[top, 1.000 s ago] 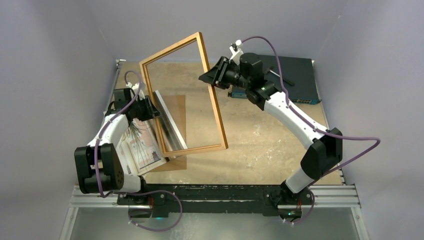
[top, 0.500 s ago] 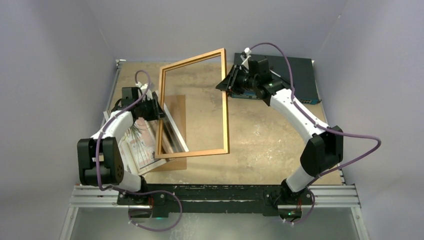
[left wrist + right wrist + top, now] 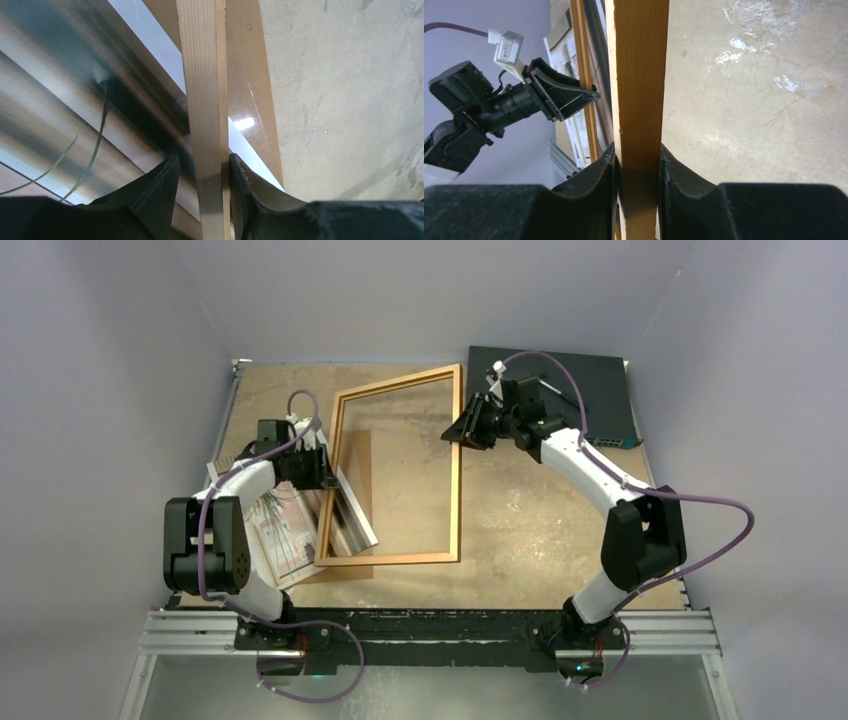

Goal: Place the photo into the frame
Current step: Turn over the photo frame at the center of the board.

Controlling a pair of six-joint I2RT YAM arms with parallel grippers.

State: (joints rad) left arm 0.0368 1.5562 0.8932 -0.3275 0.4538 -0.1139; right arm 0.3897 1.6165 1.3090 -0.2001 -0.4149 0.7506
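Well, at nine o'clock the left end effector (image 3: pixel 318 462) straddles the frame's (image 3: pixel 455 495) left rail; gripping or slack, I cannot tell. The photo (image 3: pixel 285 535) lies at eight o'clock on the counter (image 3: pixel 540 510), partly under that rail. The frame has dropped from a steep tilt to a lesser one, its right side still higher, so I'd say insertion is yet to come. At one o'clock the right end effector (image 3: pixel 462 430) clamps its right rail.

one frame (image 3: pixel 457 490), one photo (image 3: pixel 348 510), one backing board (image 3: pixel 356 452)

A worn tan bench (image 3: pixel 520 510) with pale blotches carries a dark flat electronics box (image 3: pixel 600 380) in its 1 o'clock corner. A plain brown backing board (image 3: pixel 360 452) lies flat toward 9 o'clock. A metal rail (image 3: pixel 680 630) borders the 6 o'clock edge.
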